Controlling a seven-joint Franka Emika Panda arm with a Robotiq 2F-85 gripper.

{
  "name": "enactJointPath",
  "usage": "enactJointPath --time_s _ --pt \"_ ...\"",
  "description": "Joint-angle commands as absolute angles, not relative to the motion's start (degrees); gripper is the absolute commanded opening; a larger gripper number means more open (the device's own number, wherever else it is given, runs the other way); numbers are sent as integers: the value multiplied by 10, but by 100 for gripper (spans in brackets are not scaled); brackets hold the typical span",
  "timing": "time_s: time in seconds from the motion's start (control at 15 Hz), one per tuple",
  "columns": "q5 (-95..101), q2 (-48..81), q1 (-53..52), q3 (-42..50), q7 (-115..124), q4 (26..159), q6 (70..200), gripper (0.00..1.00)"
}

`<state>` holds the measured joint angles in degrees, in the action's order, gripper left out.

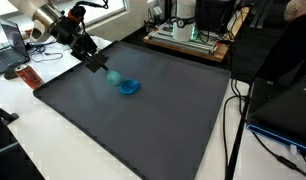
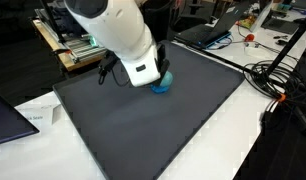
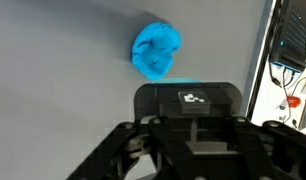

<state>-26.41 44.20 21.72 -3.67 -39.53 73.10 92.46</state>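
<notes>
Jaws are held well above the blue crumpled lump [image 3: 155,50], which is seen ahead of them on the counter [image 1: 143,130], away from its edges. No long axis is shown. They are about half open.

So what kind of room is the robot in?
Probably a lab or office workshop: a laptop, loose cables and electronic equipment sit on the desks around the dark mat.
</notes>
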Motion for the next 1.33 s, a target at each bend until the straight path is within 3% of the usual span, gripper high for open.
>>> enactJointPath --time_s 0.0,0.93,1.27 --pt "-301 503 247 -52 -406 649 870 22" --pt "-330 663 284 -88 -375 437 751 22" --pt "-327 663 283 -85 -368 430 759 22"
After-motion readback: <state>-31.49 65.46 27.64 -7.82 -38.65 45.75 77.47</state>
